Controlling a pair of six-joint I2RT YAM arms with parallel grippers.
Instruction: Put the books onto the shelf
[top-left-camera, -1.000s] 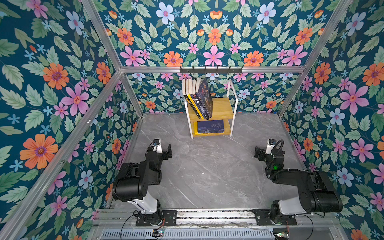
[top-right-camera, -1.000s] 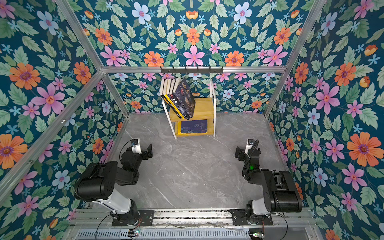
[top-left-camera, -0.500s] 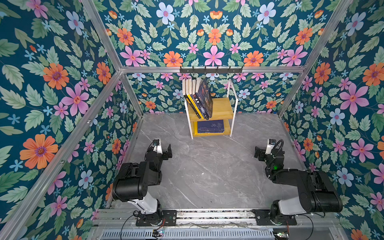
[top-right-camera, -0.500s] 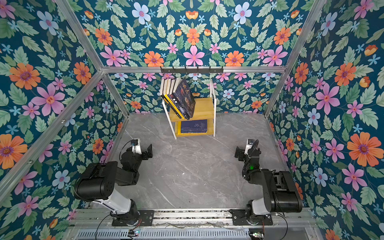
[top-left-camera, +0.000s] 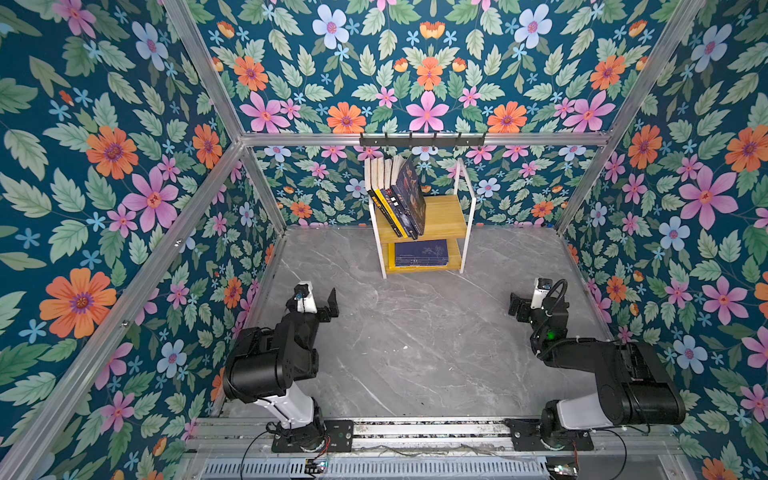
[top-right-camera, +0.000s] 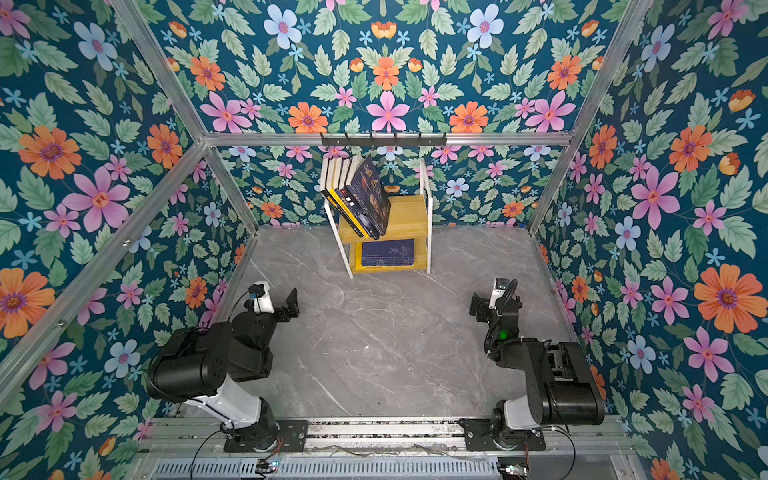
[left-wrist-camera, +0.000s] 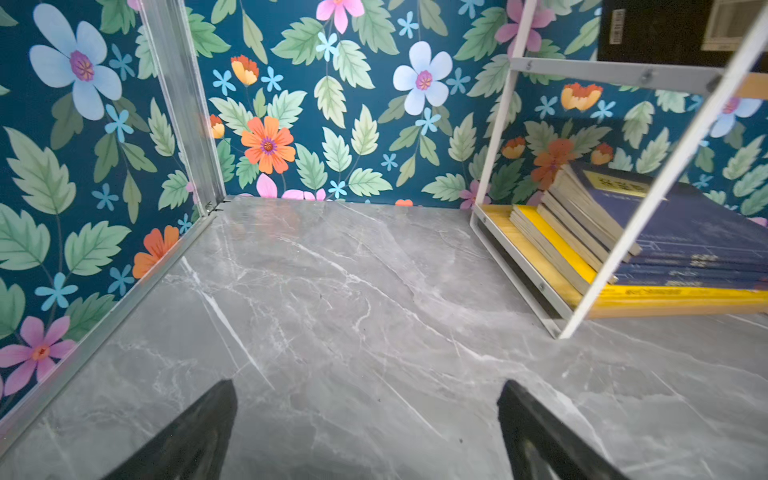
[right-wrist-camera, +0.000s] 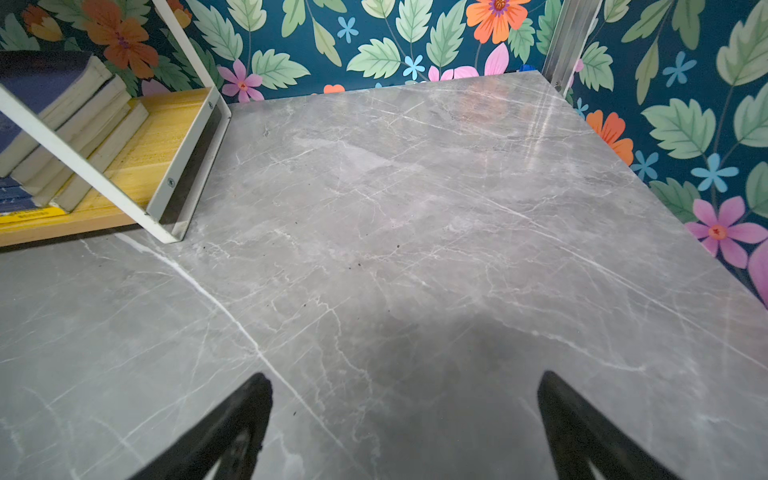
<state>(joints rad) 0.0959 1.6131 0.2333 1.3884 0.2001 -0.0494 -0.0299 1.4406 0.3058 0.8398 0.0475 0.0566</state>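
The shelf stands at the back middle of the grey table in both top views. Several books stand leaning on its upper board. A flat stack of navy books over a yellow one lies on the lower board, also visible in the left wrist view as the stack and in the right wrist view as page edges. My left gripper hovers open at the near left, empty. My right gripper is open at the near right, empty.
A black hook rail runs along the back frame just above the shelf. Floral walls with aluminium posts close in the marble tabletop on three sides. The shelf's white frame leg stands near the right gripper's view.
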